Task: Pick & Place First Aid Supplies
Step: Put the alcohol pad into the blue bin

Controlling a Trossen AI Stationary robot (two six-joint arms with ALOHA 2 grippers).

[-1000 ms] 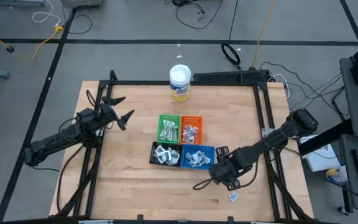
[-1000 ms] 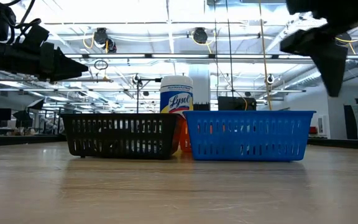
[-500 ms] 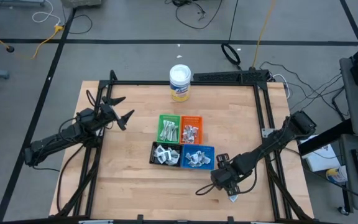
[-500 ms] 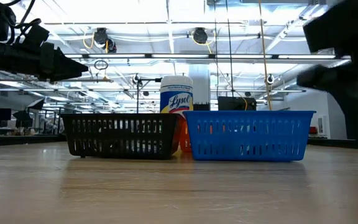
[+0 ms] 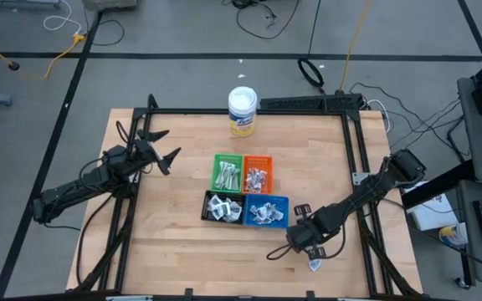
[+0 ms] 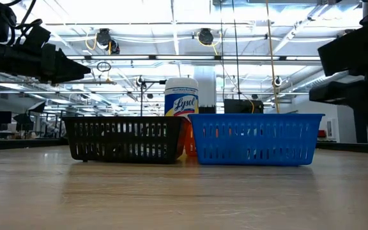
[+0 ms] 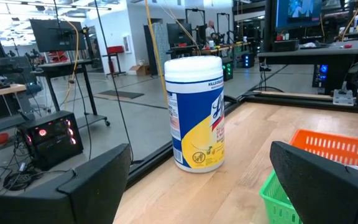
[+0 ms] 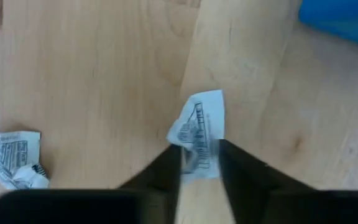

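**Right gripper pinching a packet near the table's front edge**

Left gripper point(image 5: 162, 145) hangs over the table's left side, fingers spread wide, nothing in them. In the left wrist view its two dark fingers point(image 7: 98, 180) frame the white-lidded tub point(image 7: 196, 112), which stands upright at the table's back edge, about mid-width.

Centre of the table point(image 5: 157, 234): four trays in a tight block. Green tray point(image 5: 228, 173) and orange tray point(image 5: 258, 174) side by side at the back, black tray point(image 5: 223, 207) and blue tray point(image 5: 267, 211) in front, touching. All four hold small white-grey packets. In the low view the black tray point(image 6: 123, 138) and blue tray point(image 6: 254, 138) hide the two behind, apart from a sliver of orange between them; the tub point(image 6: 181, 97) shows above them.

Right gripper point(image 5: 308, 242) is low over the table, just beside the blue tray's front right corner, towards the front edge. In the right wrist view its fingers point(image 8: 241, 174) are narrowed onto a packet point(image 8: 197, 134), one on each side, touching it; the packet lies on the wood. Another crumpled packet point(image 8: 14, 158) lies nearby on bare wood, apart from the gripper. In the high view one packet point(image 5: 315, 265) shows just in front of the gripper near the front edge. A blue tray corner point(image 8: 340, 22) sits just beyond the gripped packet, not touching it.
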